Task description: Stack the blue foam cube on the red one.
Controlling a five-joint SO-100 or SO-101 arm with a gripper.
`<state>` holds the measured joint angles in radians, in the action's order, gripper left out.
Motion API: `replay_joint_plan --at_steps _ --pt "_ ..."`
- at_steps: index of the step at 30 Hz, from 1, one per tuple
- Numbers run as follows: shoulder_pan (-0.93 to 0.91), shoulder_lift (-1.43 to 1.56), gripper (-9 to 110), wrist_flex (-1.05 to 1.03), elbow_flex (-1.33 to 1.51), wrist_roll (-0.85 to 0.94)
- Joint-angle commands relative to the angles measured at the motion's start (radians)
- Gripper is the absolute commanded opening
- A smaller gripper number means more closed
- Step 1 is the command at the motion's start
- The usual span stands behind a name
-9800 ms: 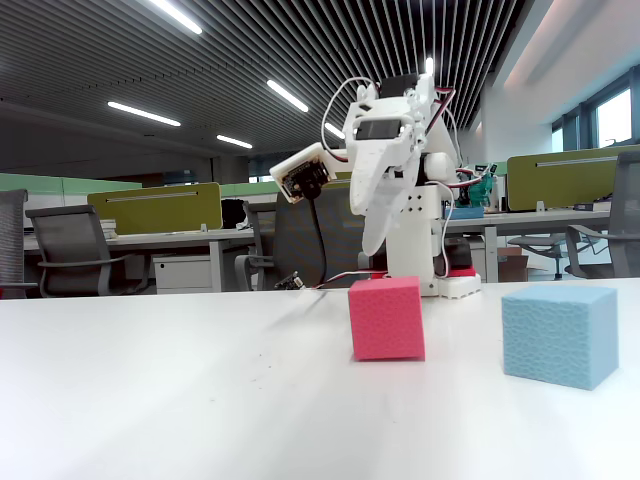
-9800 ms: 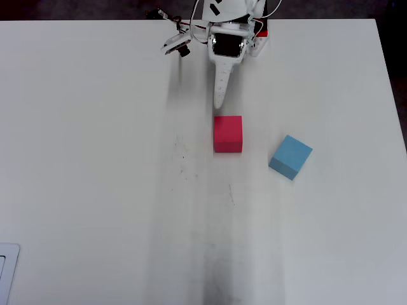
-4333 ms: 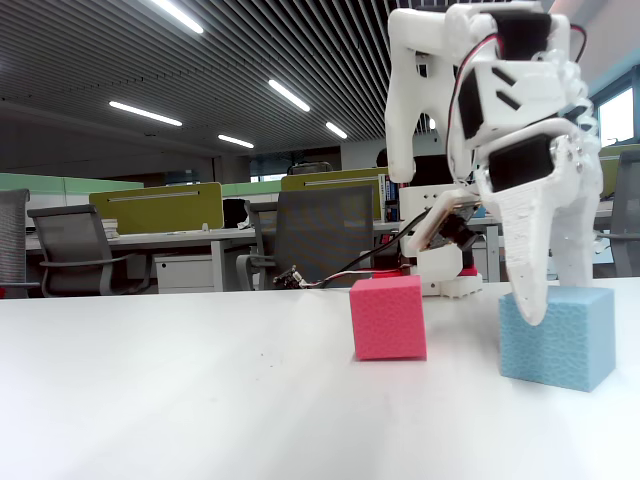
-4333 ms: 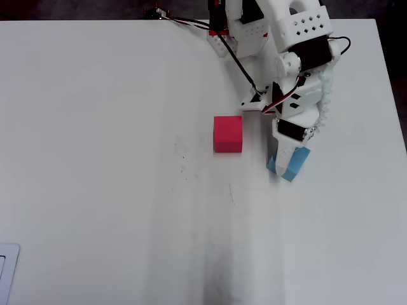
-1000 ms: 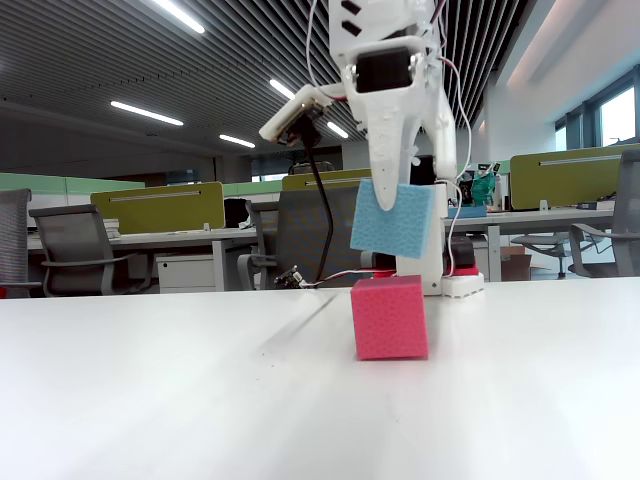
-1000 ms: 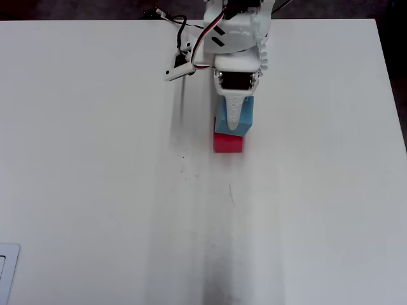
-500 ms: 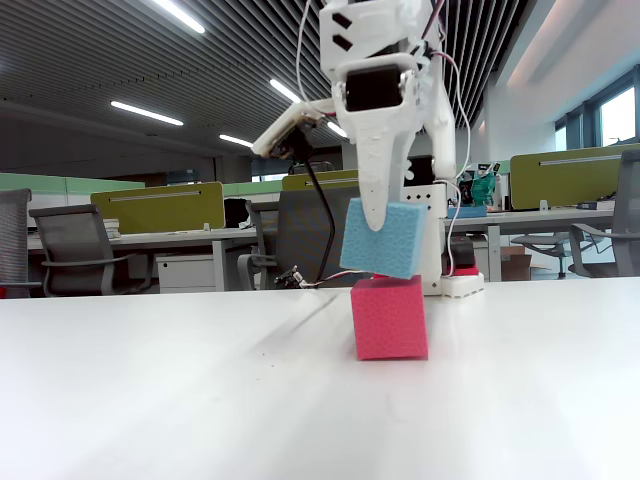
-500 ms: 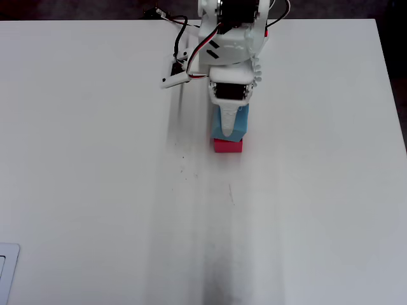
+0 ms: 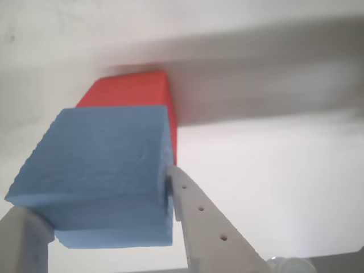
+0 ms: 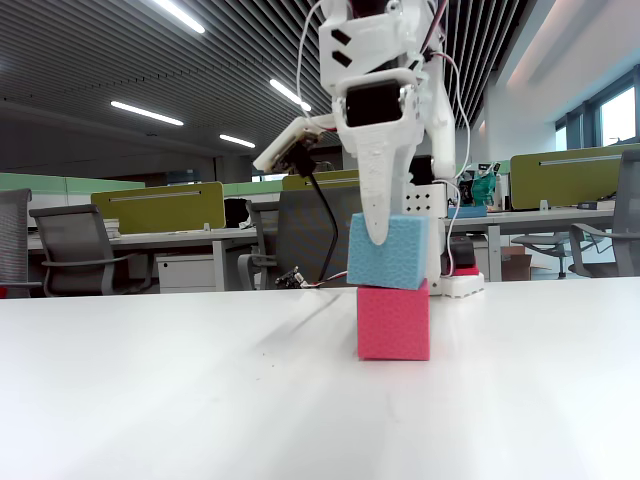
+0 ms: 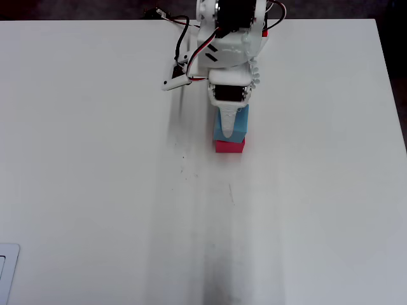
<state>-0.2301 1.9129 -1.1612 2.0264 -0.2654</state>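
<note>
The blue foam cube (image 10: 405, 260) sits on top of the red foam cube (image 10: 393, 322) on the white table (image 10: 150, 380), shifted slightly to the left in the fixed view. My gripper (image 10: 378, 232) comes down from above and is shut on the blue cube. In the wrist view the blue cube (image 9: 102, 170) fills the space between my two white fingers, the gripper (image 9: 94, 193) closed on it, and the red cube (image 9: 131, 91) shows beyond it. In the overhead view my gripper (image 11: 229, 132) covers part of the blue cube (image 11: 242, 124); the red cube (image 11: 230, 147) peeks out below.
The arm's base (image 11: 232, 19) stands at the table's far edge with cables and a white camera mount (image 11: 175, 79) beside it. A white object (image 11: 6, 267) lies at the lower left corner. Office desks and chairs stand behind the table.
</note>
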Motion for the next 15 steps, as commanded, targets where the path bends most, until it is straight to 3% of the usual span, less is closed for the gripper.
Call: replay_joint_plan --at_steps 1,15 --pt "-0.006 0.02 19 -0.005 0.003 -0.003" --pt "-0.011 0.057 34 -0.049 -0.04 -0.003"
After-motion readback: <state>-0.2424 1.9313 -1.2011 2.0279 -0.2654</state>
